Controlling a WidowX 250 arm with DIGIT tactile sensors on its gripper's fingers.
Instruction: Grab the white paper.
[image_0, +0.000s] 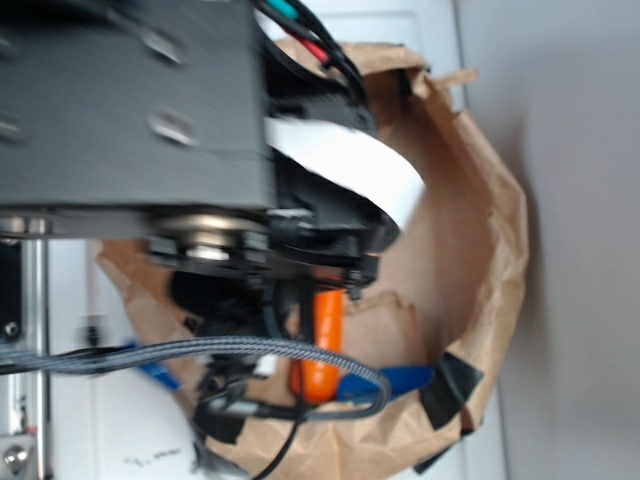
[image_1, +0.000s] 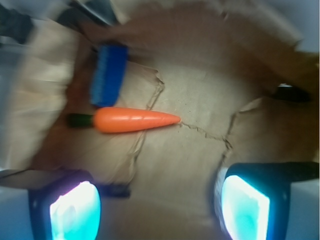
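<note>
Wrist view is showing, nearest the lens, the gripper (image_1: 160, 207) hanging spread wide, its two glowing cyan pads (image_1: 75, 212) sitting far apart at the bottom corners with nothing between them. Beyond them the brown paper bag (image_1: 200, 100) is lying open, its torn, creased floor filling the frame; farther in, an orange carrot (image_1: 132, 120) is lying crosswise with its tip pointing to the right of the frame, and just past it a blue brush-like piece (image_1: 107, 75) is resting near the bag wall. The white paper is not showing in either picture, so its place, its long axis and its heading cannot be told; it may be lying hidden under the arm or outside the bag. As a judgement, a crumpled wad would be light, soft and crushable, best pinched across its bulk, squeezing a raised lump.
</note>
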